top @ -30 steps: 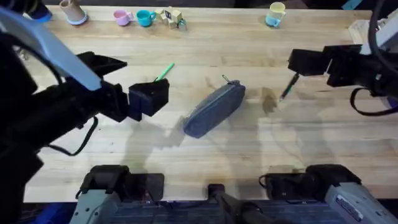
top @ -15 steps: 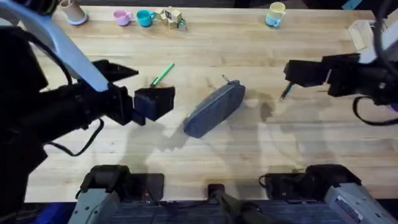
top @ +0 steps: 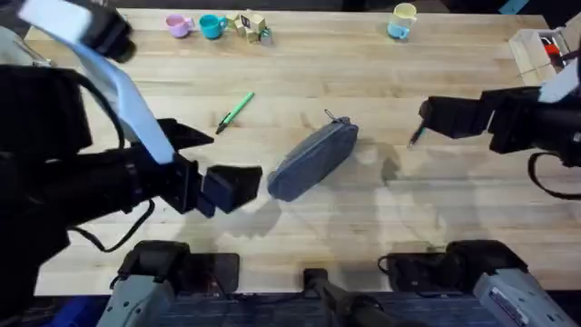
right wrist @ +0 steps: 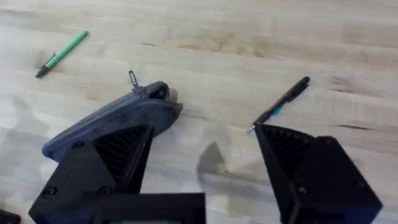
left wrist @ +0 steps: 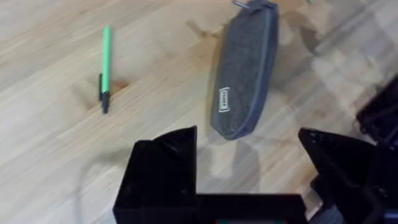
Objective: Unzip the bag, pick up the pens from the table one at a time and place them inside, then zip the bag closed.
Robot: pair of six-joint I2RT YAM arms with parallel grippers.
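The zipped grey bag [top: 313, 160] lies mid-counter [top: 363, 64], green pen [top: 234, 111] and dark pen [top: 417, 135] flanking it, both hands spread: left hand [left wrist: 249, 143], right hand [right wrist: 205, 140].

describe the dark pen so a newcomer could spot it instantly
Start at the pale wooden butcher-block table and find the long grey fabric pouch at its middle. The thin dark stick pen lies bare beyond the pouch's zipper-pull end; the other pen is bright green.

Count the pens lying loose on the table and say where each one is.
2. The green pen lies on the table on the left arm's side of the grey bag. The dark pen lies on the bag's other side, near the right gripper.
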